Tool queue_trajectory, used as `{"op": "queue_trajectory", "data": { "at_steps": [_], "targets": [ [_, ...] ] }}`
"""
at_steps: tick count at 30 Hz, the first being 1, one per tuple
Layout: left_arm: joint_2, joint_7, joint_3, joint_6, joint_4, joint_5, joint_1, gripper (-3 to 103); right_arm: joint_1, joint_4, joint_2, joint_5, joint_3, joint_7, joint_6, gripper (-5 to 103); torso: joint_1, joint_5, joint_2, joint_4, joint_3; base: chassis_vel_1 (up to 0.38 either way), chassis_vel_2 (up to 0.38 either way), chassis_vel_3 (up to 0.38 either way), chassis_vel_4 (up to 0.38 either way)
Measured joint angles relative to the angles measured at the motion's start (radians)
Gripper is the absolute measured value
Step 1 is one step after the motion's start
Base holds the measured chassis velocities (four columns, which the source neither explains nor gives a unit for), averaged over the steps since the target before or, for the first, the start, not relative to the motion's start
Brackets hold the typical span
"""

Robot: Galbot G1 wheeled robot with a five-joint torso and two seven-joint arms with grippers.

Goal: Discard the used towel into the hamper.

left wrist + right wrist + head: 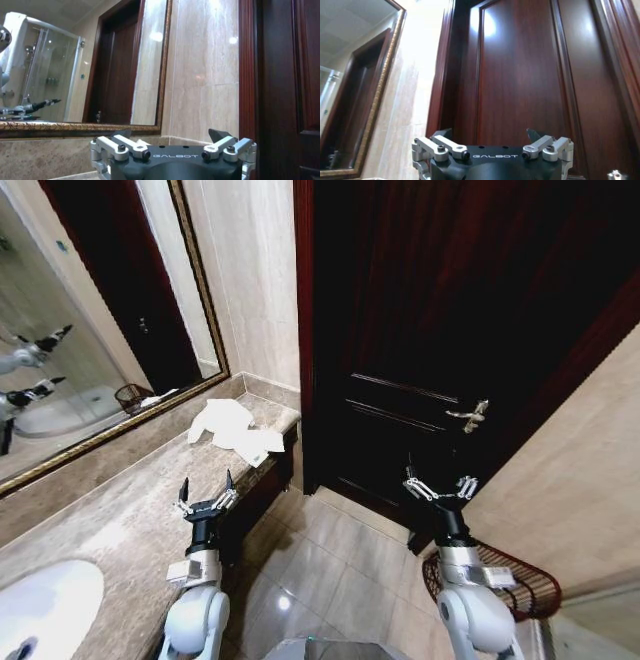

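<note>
The long beige marble desk [120, 510] runs up the left of the head view, under a gold-framed wall mirror [90, 330]. Near its far end, left of centre in the frame, lies the crumpled white towel [232, 430], its long axis slanting across the desk. The small dark reddish-brown wire hamper [520, 580] stands on the tiled floor at lower right, before the dark wooden door [450, 330]. The left gripper [205, 498] hovers over the desk edge with fingers spread and empty; the towel lies straight beyond it, up-frame, so this arm is nearer. The right gripper [440, 485], fingers likewise spread, hangs beside the hamper, well apart from the towel.
</note>
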Motion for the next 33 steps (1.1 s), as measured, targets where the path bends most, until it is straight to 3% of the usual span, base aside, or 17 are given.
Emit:
{"op": "queue_trajectory", "data": {
  "at_steps": [6, 17, 24, 33],
  "targets": [
    [0.0, -0.011, 0.004, -0.033, 0.016, -0.002, -0.008, 100, -0.008, -0.001, 0.008, 0.022, 0.006, -0.024, 0.008, 100, 0.0, 0.0, 0.0, 0.0, 0.0, 0.0, 0.0, 0.0, 0.0],
    [0.0, -0.017, 0.007, -0.041, 0.024, -0.017, -0.019, 100, -0.014, -0.018, 0.008, 0.031, 0.013, -0.031, 0.023, 100, 0.0, 0.0001, 0.0, 0.0001, 0.0, -0.089, 0.085, 0.086, -0.087],
    [0.0, -0.027, 0.0, -0.042, 0.026, -0.03, -0.025, 100, 0.004, -0.032, 0.007, -0.005, 0.003, 0.046, 0.056, 100, 0.001, 0.0001, 0.0, 0.0003, 0.0, -0.143, 0.152, 0.149, -0.119],
    [0.0, -0.025, 0.003, -0.042, 0.027, -0.03, -0.023, 100, -0.006, -0.027, 0.011, -0.005, 0.004, 0.022, 0.049, 100, -0.001, -0.0001, 0.0, 0.0001, 0.0, -0.002, 0.023, -0.025, 0.009]
  ]
}}
